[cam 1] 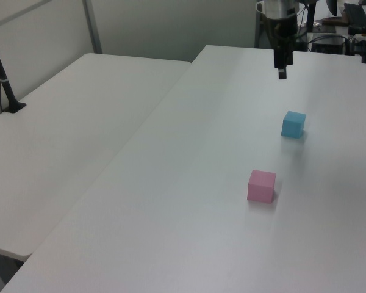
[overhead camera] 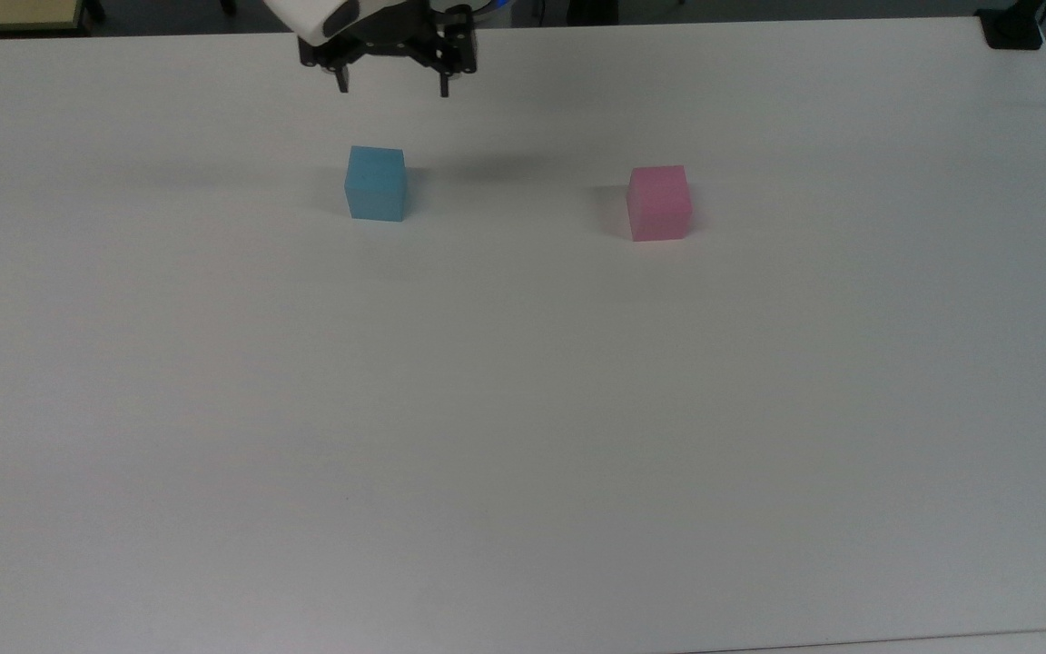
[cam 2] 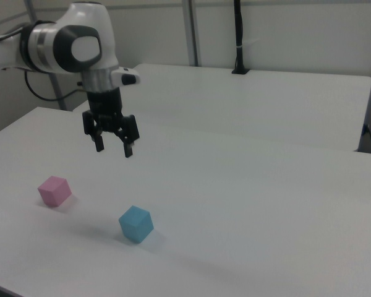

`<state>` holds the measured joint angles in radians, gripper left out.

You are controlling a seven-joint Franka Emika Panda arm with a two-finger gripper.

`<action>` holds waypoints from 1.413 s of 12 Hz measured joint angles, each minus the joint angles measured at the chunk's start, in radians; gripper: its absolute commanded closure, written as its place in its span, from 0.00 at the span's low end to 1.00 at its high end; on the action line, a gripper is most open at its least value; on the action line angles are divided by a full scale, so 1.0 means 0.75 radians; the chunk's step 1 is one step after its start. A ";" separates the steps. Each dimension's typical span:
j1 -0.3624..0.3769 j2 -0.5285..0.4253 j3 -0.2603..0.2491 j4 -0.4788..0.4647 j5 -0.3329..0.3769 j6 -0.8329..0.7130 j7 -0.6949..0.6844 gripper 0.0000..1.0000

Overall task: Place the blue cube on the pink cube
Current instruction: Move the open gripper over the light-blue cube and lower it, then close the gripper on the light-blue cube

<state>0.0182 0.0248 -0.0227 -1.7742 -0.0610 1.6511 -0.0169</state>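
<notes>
The blue cube [overhead camera: 376, 183] rests on the white table [overhead camera: 523, 409], also seen in the left view [cam 1: 293, 124] and the right view [cam 2: 136, 224]. The pink cube [overhead camera: 659, 203] sits apart from it, toward the top view's right, and appears as well in the left view [cam 1: 261, 185] and the right view [cam 2: 54, 190]. My gripper [overhead camera: 391, 88] hangs open and empty above the table, behind the blue cube in the top view. In the right view the gripper [cam 2: 113, 149] hovers well above and between the two cubes. The left view has the gripper [cam 1: 282, 70] beyond the blue cube.
A second white table [cam 1: 67, 128] adjoins on the left view's left, with a black post [cam 1: 3, 76] mounted on it. Desks with equipment [cam 1: 348, 24] stand behind the arm. A black clamp [overhead camera: 1011, 27] sits at the table's far right corner in the top view.
</notes>
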 measured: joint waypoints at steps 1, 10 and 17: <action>0.004 -0.010 -0.040 -0.047 -0.009 0.038 -0.037 0.00; 0.040 -0.029 -0.099 -0.500 -0.141 0.523 -0.066 0.00; 0.031 0.008 -0.136 -0.584 -0.142 0.639 -0.066 0.00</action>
<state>0.0414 0.0309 -0.1249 -2.2124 -0.1676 2.1306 -0.0664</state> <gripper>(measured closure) 0.000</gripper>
